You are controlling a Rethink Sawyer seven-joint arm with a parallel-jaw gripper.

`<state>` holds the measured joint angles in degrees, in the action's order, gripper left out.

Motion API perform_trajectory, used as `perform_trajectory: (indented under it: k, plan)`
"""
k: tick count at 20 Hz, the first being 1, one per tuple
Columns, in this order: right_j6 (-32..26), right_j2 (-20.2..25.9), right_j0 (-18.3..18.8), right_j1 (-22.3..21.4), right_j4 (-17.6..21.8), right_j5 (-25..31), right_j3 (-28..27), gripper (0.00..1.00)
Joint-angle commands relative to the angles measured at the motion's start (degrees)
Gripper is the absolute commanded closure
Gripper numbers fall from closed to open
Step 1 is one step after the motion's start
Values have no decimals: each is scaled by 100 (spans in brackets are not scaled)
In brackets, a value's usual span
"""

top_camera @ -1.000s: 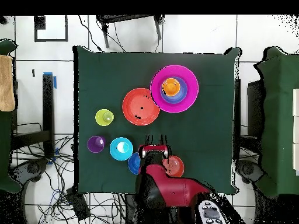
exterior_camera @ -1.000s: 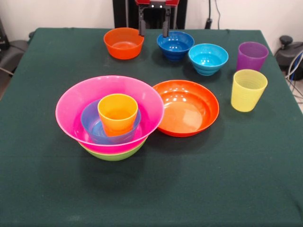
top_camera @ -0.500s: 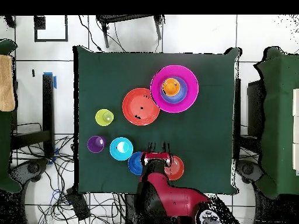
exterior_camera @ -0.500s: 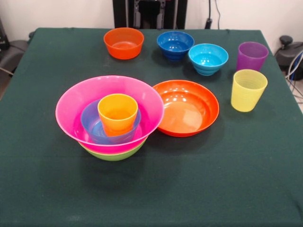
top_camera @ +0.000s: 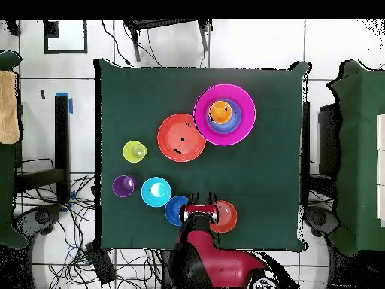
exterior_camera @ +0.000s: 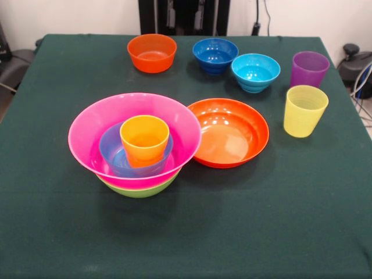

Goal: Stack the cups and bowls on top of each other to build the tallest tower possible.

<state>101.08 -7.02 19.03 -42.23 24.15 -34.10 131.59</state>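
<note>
The tower stands at the front left: a lime green bowl [exterior_camera: 139, 189] holds the big pink bowl [exterior_camera: 93, 125], a small blue bowl [exterior_camera: 110, 152] and the orange cup [exterior_camera: 144, 139]. The shallow orange bowl [exterior_camera: 229, 133] sits beside it. The small orange bowl [exterior_camera: 152, 52], dark blue bowl [exterior_camera: 215, 54] and cyan bowl [exterior_camera: 256, 71] line the far edge. The purple cup [exterior_camera: 309, 68] and yellow cup [exterior_camera: 305, 110] stand upright at the right. My gripper [top_camera: 200, 211] shows in the overhead view, and its fingers at the top of the front view, drawn back between the dark blue bowl [top_camera: 176, 210] and the small orange bowl [top_camera: 226, 217], holding nothing visible.
The dark green table [exterior_camera: 58, 232] carries everything. The robot's pedestal [exterior_camera: 183, 14] stands behind the far edge. In the overhead view the red arm [top_camera: 214, 260] lies over the table's near edge, with cables on the floor [top_camera: 75, 241].
The gripper has drawn back toward the robot's base but its fingers still show at the top of the front view. Cups and bowls have not moved.
</note>
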Motion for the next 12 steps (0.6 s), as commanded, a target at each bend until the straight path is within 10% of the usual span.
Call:
perform_trajectory:
  k: [1, 12]
  plan:
    - [1063, 256, -244, 377, 16, 292, 344, 0]
    - [1044, 796, 175, 558, 147, 1186, 524, 0]
